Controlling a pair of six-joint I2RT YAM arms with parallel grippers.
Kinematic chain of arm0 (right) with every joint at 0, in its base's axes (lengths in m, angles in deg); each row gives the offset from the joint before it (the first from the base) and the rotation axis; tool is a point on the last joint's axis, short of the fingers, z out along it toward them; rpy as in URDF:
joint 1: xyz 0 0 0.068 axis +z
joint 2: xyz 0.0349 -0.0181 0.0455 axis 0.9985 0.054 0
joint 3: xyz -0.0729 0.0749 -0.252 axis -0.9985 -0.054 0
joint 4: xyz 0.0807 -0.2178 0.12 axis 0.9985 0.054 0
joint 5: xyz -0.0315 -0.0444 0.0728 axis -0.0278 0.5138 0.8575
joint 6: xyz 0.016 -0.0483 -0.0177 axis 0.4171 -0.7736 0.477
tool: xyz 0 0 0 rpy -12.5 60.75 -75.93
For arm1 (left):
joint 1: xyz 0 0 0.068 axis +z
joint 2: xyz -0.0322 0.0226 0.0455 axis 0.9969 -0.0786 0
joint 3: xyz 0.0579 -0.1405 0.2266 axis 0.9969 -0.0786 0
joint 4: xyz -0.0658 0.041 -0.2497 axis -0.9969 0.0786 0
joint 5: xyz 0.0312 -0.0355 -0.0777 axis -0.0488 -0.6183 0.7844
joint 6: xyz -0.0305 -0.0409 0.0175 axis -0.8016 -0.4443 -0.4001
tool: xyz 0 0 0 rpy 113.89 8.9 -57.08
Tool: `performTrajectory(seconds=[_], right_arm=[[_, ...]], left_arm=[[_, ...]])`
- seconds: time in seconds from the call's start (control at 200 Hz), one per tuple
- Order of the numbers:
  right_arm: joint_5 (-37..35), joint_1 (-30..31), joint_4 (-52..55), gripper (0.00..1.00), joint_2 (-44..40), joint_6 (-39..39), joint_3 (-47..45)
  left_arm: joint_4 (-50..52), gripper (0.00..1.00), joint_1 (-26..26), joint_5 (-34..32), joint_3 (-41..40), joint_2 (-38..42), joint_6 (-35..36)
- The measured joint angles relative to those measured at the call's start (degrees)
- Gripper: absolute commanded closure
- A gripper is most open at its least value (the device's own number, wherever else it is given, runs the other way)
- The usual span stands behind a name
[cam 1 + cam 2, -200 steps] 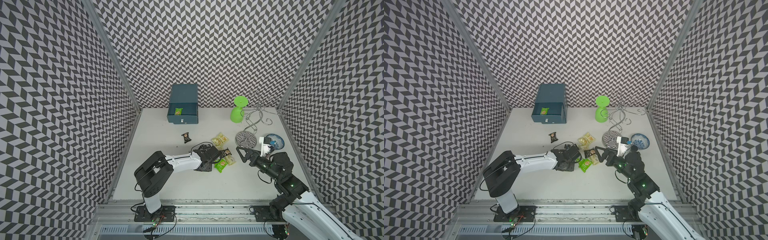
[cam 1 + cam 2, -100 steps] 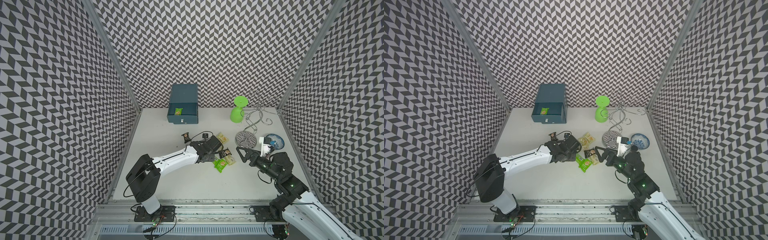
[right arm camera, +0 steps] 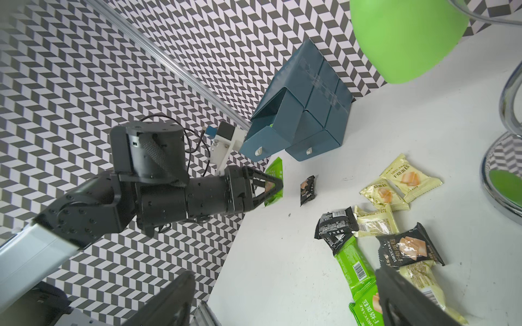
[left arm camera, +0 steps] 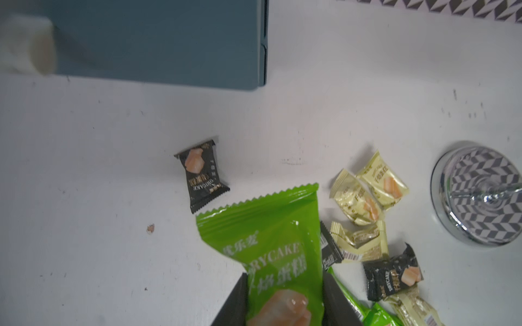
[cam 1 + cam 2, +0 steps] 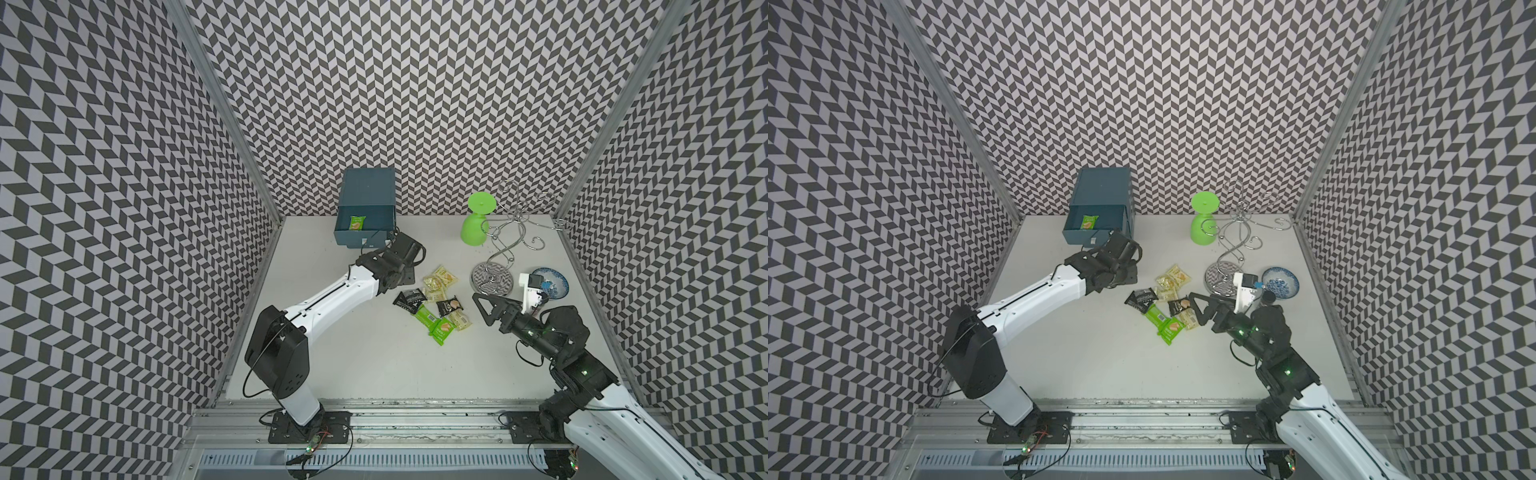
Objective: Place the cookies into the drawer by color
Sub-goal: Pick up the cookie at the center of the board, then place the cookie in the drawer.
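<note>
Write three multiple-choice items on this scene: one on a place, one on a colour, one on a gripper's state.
1. Where does the stored green packet lie?
A. in the blue bowl
B. in the open drawer
C. under the green cup

2. What colour is the packet in the left gripper?
A. black
B. pale yellow
C. green

3. How does the right gripper stand?
A. open, holding nothing
B. shut on a black packet
C. shut on a yellow packet

Key: 1 B, it shows inside the pulled-out tray. 2 C, the left wrist view shows a green wrapper in its grip. 3 A, its jaws stand apart beside the pile.
</note>
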Motion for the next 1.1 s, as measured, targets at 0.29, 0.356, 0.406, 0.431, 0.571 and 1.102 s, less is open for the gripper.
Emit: performTrajectory(seconds=[0.29,0.356,0.406,0.431,0.571,1.102], right_arm=[[1.5,0.0,-3.5,0.00,-0.8,-0.2,-0.8],[1.5,0.0,-3.6,0.00,-0.8,-0.4,-0.8],[1.5,0.0,-3.6,0.01,-0.8,-0.5,-0.8],[1.5,0.0,-3.6,0.00,-0.9,-0.6,-0.8],[1.4,0.0,-3.4,0.00,-1.1,-1.1,-0.8],[0.3,0.0,-0.6,0.00,-3.4,-2.0,-0.7]], left_arm=[[-1.9,0.66,7.4,2.4,7.3,1.0,4.1],[-2.4,0.66,8.9,3.4,8.3,1.0,4.9],[-2.8,0.66,9.9,4.0,9.2,1.0,5.4],[-2.8,0.66,10.4,4.4,9.7,0.9,5.6],[-3.2,0.66,13.0,5.5,14.2,-0.4,6.9],[-3.4,0.66,20.4,7.9,28.2,-14.8,8.6]])
